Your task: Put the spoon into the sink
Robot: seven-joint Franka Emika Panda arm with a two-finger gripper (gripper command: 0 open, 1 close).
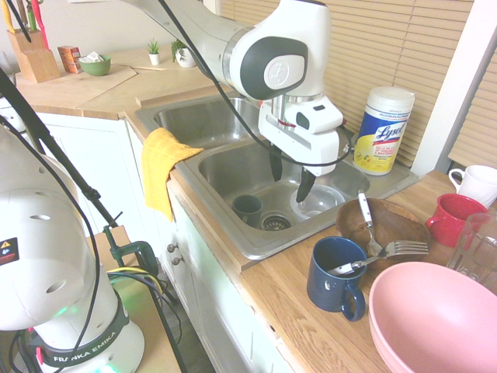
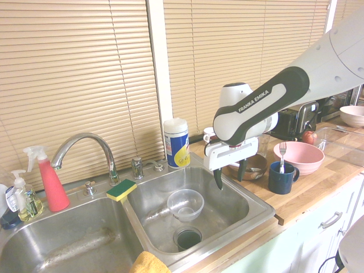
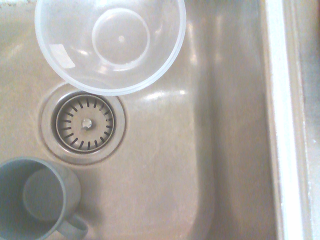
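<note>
The spoon [image 1: 366,216] leans in the brown wooden bowl [image 1: 397,225] on the worktop [image 1: 311,342], beside the sink [image 1: 342,206]. The gripper [image 1: 290,186] is wide open, holding nothing, over the sink, apart from the spoon. A clear bowl [image 2: 185,205] and a gray cup [image 3: 37,200] are in the sink. A fork [image 2: 282,154] stands in the blue mug [image 2: 280,180], near the spoon. The pink bowl [image 1: 439,315] is close by.

A kitchen: a double sink [image 2: 230,207] with a faucet [image 2: 88,136], a sponge [image 2: 121,190], a toaster [image 2: 296,120], mugs [image 1: 337,273] and bowls [image 1: 439,318] on wooden worktops [image 1: 311,342].
</note>
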